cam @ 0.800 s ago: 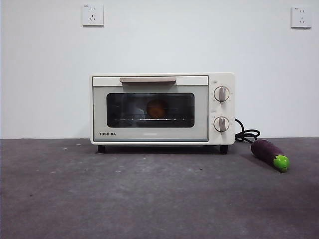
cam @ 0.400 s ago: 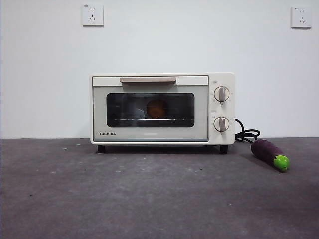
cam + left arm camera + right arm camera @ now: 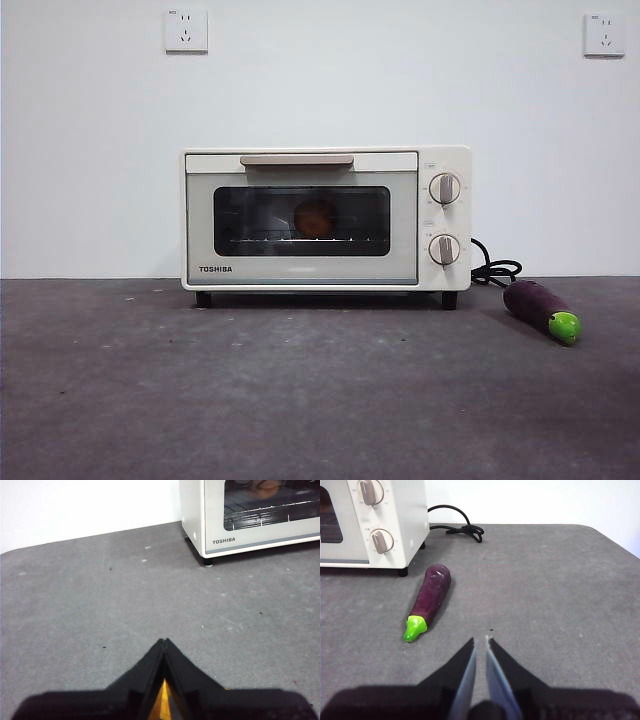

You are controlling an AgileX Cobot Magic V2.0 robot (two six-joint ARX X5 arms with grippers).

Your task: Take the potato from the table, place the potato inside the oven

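Note:
The cream-white oven (image 3: 325, 218) stands at the back of the dark grey table (image 3: 300, 400) with its glass door closed. Behind the glass, the orange-brown potato (image 3: 316, 218) rests on the wire rack; the left wrist view catches its lower part, potato (image 3: 266, 487), inside the oven (image 3: 250, 517). My left gripper (image 3: 164, 641) hovers shut and empty over bare table, well short of the oven's left front foot. Over on the other side, my right gripper (image 3: 481, 639) is shut too, holding nothing, near the eggplant. Neither gripper shows in the front view.
A purple eggplant (image 3: 541, 310) with a green tip lies on the table right of the oven, also seen as the eggplant (image 3: 429, 601) beside the oven's knob side (image 3: 377, 520). A black cord (image 3: 460, 526) coils behind it. The table's right edge (image 3: 620, 542) is near.

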